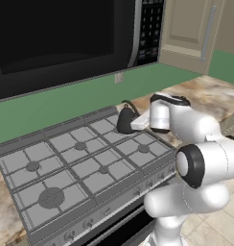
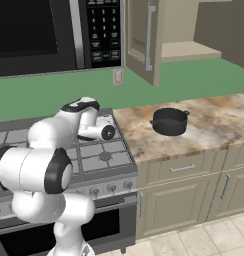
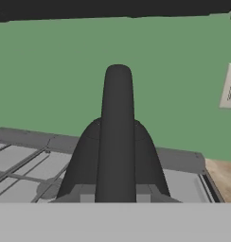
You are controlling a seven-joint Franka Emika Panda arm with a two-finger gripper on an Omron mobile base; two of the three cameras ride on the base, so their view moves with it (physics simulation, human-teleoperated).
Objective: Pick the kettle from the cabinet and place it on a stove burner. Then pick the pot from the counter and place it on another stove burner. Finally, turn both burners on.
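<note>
The small black kettle [image 1: 124, 120] is at the back right corner of the silver stove [image 1: 23, 144], low over the grate; I cannot tell whether it touches. My gripper [image 1: 133, 121] reaches in from the right and is shut on the kettle's arched handle. In the hand view the kettle [image 3: 91, 160] is straight ahead, its handle [image 3: 117, 123] edge-on between the gripper's [image 3: 116, 196] tips. The wide dark pot [image 2: 169, 121] stands on the marbled counter [image 2: 219, 125], right of the stove. The cabinet [image 2: 181, 50] above it has its door [image 2: 143, 40] swung open.
Small burner caps [image 1: 144, 149] sit bare under the other grates, and the bigger burner [image 1: 52, 197] is at the front left. Knobs [image 1: 88, 223] line the stove's front. A black microwave [image 1: 66, 33] hangs low above the stove. A wall outlet [image 2: 118, 77] is behind.
</note>
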